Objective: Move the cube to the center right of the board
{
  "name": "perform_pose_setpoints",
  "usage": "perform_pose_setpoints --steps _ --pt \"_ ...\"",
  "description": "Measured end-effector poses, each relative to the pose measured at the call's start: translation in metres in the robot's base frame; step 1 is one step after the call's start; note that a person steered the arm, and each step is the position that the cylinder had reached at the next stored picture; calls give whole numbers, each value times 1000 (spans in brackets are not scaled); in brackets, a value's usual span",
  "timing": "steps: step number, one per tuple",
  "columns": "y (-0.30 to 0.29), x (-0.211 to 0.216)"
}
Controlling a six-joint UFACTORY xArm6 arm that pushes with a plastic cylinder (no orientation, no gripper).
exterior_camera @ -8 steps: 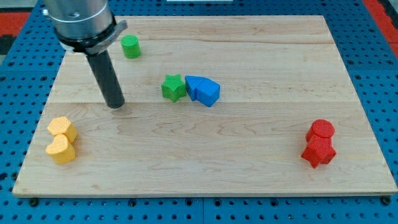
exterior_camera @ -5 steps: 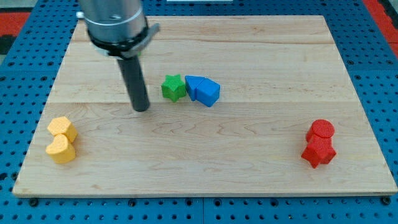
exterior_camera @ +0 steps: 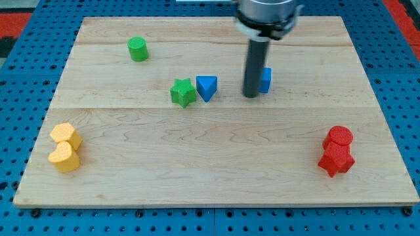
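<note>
The blue cube [exterior_camera: 265, 80] sits right of the board's middle, mostly hidden behind my rod. My tip [exterior_camera: 251, 96] touches the board at the cube's left side, against it. A blue triangular block [exterior_camera: 207, 87] stands apart to the view's left of the tip, next to a green star block [exterior_camera: 183, 92].
A green cylinder [exterior_camera: 138, 49] sits at the top left. Two yellow blocks [exterior_camera: 65, 147] lie at the lower left. Two red blocks [exterior_camera: 337, 151] lie at the lower right, near the wooden board's [exterior_camera: 216, 177] right edge.
My tip has swept from the left of the green star to the right, past the star. The blue cube has been pushed right, away from the blue triangular block.
</note>
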State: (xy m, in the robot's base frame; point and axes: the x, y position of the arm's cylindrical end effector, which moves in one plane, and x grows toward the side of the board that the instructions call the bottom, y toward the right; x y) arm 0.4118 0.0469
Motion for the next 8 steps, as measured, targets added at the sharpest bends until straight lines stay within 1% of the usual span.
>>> perform_pose_setpoints --steps 1,2,3,4,5,6,8 --pt "-33 -11" --pt "43 -33" --pt "132 -40" --pt "142 -36" --pt "99 -26" --pt "87 -24" --pt "86 -24"
